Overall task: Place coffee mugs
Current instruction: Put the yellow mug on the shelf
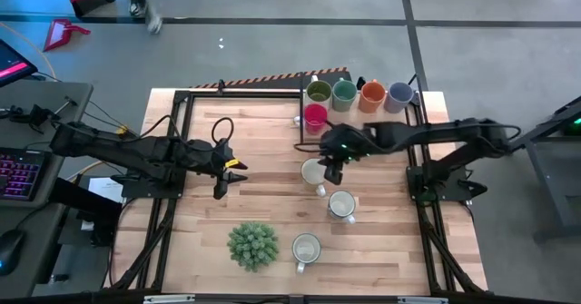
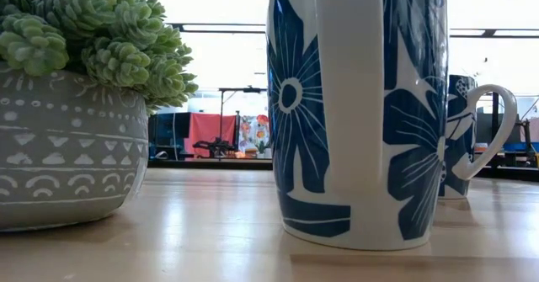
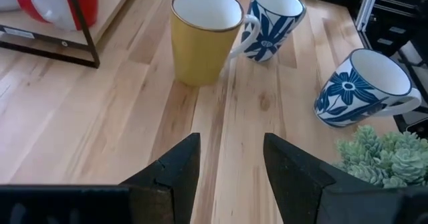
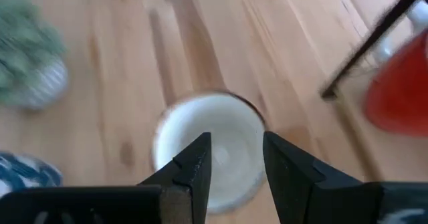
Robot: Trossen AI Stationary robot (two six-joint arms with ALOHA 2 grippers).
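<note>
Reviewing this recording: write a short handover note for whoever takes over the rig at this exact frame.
Left gripper: open, empty, waiting over bare table left of centre.
Right gripper: open, empty, directly above the yellow mug.
Done: five mugs in the back rack: olive, teal, orange, blue-grey, red.
Left: yellow mug and two blue-flowered mugs, loose beside the plant.

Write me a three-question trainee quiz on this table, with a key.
1. How many blue-flowered mugs stand on the table?
2. True or false: the left gripper holds a mug.
3. What sits directly beneath the open right gripper? A: the potted plant. B: the yellow mug. C: the red mug.
Key: 1: two. 2: false, its fingers are apart and empty. 3: B.
</note>
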